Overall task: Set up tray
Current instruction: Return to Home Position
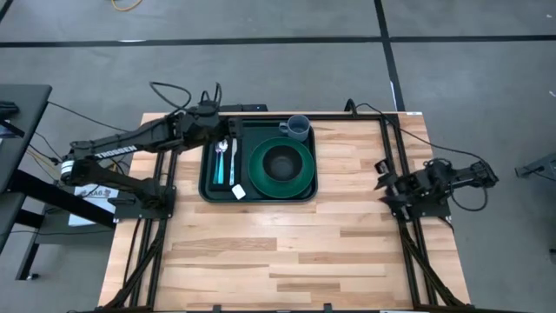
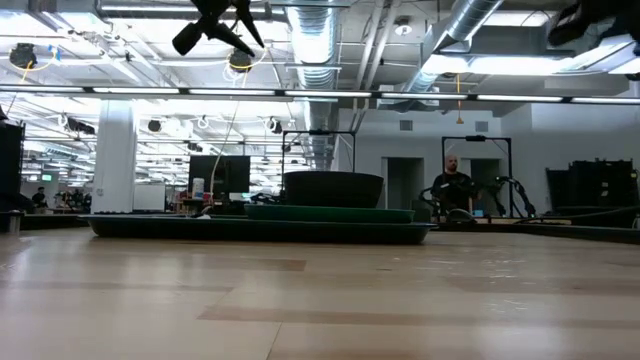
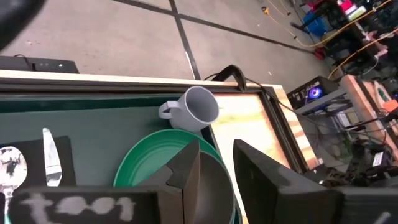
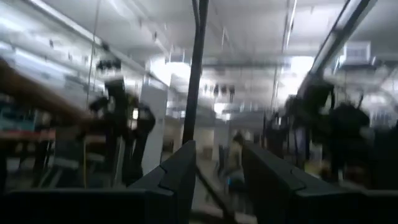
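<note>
Nearest us in the low view runs the bench (image 2: 320, 300), pale wooden planks in mixed tones. From above we see black frame rails (image 1: 393, 148) along its 9 and 3 o'clock sides, and around it a grey floor (image 1: 261, 61) crossed by dark lines. Beyond the bench the room is a wide hall. Silver ducts (image 2: 318, 40) and strip lights run overhead, a white column (image 2: 113, 155) stands at 9 o'clock, and a person (image 2: 452, 185) stands far back at 3 o'clock.

The tray (image 1: 261, 128) lies flat on the bench, at 11 o'clock from the bench's middle and close to the far edge. We see it as dark green and rectangular, with rounded corners and a raised rim. At bench height it reads as a long low band. On its 9 o'clock side a black napkin (image 1: 217, 183) carries a blue-handled spoon and a knife side by side. Its 3 o'clock half holds a round green plate (image 1: 300, 178) with a dark bowl (image 1: 280, 161) on it. A grey mug (image 1: 296, 128) stands at the 1 o'clock corner.

The left tool (image 3: 216, 180) hangs above the tray's 10 o'clock corner, its fingers parted by a modest gap and holding nothing. The right tool (image 4: 217, 180) sits with its arm folded at the bench's 3 o'clock edge, tilted upward into the room, fingers likewise apart and empty.
</note>
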Motion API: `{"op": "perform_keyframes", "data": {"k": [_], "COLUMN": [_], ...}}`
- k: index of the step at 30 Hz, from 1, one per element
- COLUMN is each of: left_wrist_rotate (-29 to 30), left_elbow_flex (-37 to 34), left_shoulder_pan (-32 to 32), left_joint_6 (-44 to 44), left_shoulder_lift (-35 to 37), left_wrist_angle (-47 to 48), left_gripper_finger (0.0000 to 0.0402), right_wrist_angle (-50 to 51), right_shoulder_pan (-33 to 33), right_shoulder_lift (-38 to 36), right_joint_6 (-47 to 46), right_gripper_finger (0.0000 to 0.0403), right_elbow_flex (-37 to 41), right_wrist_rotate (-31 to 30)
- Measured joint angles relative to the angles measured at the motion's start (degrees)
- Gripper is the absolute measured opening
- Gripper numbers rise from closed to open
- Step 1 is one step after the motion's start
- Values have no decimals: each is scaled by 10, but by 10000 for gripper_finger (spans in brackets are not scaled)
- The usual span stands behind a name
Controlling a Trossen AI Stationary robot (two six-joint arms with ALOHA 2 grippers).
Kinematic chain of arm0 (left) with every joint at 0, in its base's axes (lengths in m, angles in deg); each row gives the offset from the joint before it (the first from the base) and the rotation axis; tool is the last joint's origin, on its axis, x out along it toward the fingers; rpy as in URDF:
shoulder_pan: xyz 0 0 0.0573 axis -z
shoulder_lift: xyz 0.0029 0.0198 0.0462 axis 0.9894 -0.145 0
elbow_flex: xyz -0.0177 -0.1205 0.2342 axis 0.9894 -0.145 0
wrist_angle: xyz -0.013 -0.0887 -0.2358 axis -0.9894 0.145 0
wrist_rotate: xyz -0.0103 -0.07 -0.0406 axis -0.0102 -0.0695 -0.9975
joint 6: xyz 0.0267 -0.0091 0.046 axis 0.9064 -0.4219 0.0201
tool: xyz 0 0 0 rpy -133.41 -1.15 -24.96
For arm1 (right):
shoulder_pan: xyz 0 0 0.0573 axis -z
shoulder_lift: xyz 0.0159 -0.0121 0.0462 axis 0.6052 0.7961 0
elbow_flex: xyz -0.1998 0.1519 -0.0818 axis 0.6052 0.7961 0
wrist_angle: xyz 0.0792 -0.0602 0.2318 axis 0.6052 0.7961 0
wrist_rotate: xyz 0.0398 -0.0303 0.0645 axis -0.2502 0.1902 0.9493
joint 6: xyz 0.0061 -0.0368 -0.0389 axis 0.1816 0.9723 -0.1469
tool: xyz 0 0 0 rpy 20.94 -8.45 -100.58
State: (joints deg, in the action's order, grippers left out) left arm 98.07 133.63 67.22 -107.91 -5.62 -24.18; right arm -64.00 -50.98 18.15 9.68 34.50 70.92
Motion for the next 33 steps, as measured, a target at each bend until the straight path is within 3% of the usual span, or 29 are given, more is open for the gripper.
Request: {"op": "perform_keyframes", "data": {"k": [11,15,18,22,27,33], "left_wrist_rotate": [20,56,77,80,74,72], "left_elbow_flex": [0,0,0,0,-1,-1], "left_shoulder_pan": [40,61,74,89,101,119], "left_joint_6": [-1,-2,-2,-1,7,84], "left_shoulder_lift": [2,2,2,2,5,29], "left_wrist_angle": [-4,-33,-56,-84,-103,-155], "left_gripper_finger": [85,85,85,85,85,85], "right_wrist_angle": [226,283,286,286,287,287], "right_shoulder_pan": [0,0,1,12,20,20], "right_shoulder_lift": [0,0,0,2,7,7], "right_joint_6": [19,25,27,15,-87,-126], "right_gripper_finger": [122,122,122,122,122,122], "right_elbow_flex": [0,0,0,0,0,0], "right_wrist_rotate": [-1,-52,-91,-91,-89,-89]}}
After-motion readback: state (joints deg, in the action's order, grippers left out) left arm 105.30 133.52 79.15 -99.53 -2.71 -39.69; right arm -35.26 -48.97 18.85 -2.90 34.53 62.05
